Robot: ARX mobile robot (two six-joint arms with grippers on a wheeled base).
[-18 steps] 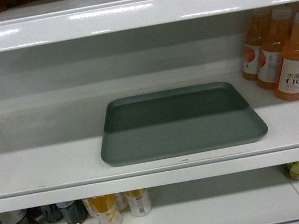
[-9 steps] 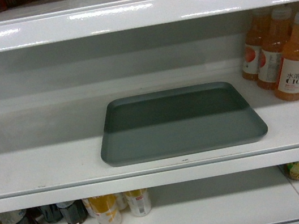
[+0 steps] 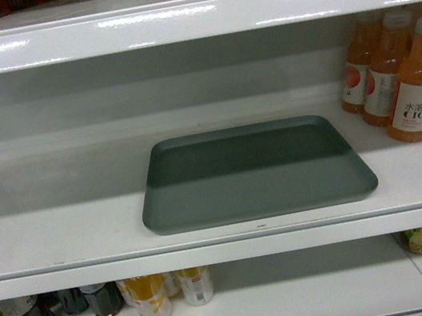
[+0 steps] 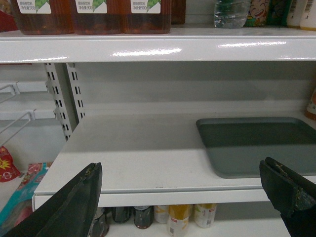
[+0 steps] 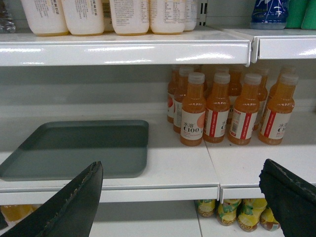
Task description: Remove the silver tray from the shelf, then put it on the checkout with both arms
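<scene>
We saw the silver tray [image 3: 254, 173] lying flat on the shelf [image 3: 60, 224], near its front edge, with orange drink bottles [image 3: 413, 83] standing just to its right. It was a plain matte grey-green rectangle with rounded corners and a low raised rim, its rear half in shadow. Our left gripper [image 4: 190, 202] and right gripper [image 5: 187, 202] hung in front of the shelf, fingers spread wide, holding nothing and touching nothing.

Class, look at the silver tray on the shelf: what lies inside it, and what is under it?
Nothing lies inside the tray; its floor is bare. It rests flat on the white shelf. The patch of shelf directly beneath is covered.
</scene>
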